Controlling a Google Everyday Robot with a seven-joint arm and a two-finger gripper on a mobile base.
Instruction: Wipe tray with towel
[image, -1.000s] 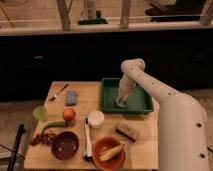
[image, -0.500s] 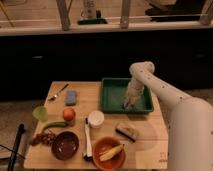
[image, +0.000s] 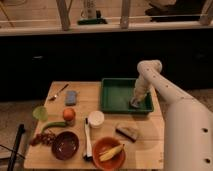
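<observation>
Claw (image: 136, 101) low in tray (image: 114, 91) right-front corner, towel wad (image: 134, 105) directly beneath.

The white arm (image: 186, 122) comes up along the desk's (image: 145, 152) right edge and bends at an elbow above the far right corner. Its forearm drops steeply, and the gripper (image: 136, 103) points down, low, near that corner.

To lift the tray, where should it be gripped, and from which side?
The tray's front rim, pinched from above: a thin raised lip, bare there. Probably well clear of the gripper, which is down inside the tray's right front corner.
</observation>
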